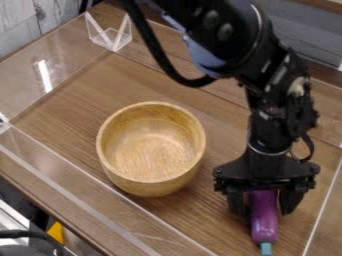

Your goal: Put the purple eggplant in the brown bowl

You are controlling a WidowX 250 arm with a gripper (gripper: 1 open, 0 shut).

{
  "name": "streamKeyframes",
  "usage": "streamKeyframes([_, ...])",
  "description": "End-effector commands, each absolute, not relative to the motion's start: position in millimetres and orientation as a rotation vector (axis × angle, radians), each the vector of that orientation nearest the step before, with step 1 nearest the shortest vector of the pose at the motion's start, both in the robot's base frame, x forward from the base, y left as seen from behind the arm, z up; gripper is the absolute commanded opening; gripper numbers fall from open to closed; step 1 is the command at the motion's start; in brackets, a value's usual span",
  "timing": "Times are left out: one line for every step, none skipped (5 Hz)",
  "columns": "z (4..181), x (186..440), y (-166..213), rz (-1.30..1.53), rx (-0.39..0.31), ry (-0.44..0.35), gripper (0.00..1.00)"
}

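- Camera view: black fingers (269, 194) spread apart, straddling slender glossy purple eggplant (265, 220) lying on the wooden desk (160, 85), lower right.
- Round light-brown wooden bowl (152, 147) empty, centre-left.
- Left: clamping, lifting, placing.

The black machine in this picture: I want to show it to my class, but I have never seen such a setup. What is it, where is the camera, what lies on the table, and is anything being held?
The black machine is a robot arm. At its end is a gripper, a two-fingered claw that points straight down. The one camera stands off the arm and looks down at a slant onto the wooden table, which has clear plastic walls around it.

Two loose things lie there. The brown bowl is round, wooden and empty. To its right lies the purple eggplant, a small glossy toy.

Nothing is held yet. The jaws are open and stand on either side of the eggplant, low over it, as if about to close. Whether they touch it cannot be told.
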State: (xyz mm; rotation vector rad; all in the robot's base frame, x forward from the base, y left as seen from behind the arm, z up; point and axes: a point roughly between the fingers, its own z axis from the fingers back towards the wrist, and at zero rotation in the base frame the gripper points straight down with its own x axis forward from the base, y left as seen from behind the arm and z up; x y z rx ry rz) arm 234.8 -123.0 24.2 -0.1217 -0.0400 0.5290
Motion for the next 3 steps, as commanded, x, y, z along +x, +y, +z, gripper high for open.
streamKeyframes([34.2,241,-119,0.535,-0.135,-0.071,1.00])
streamKeyframes([38.3,242,-111,0.547,-0.131,-0.079,1.00])
streamKeyframes([42.2,245,-108,0.507,-0.132,-0.083,1.00])
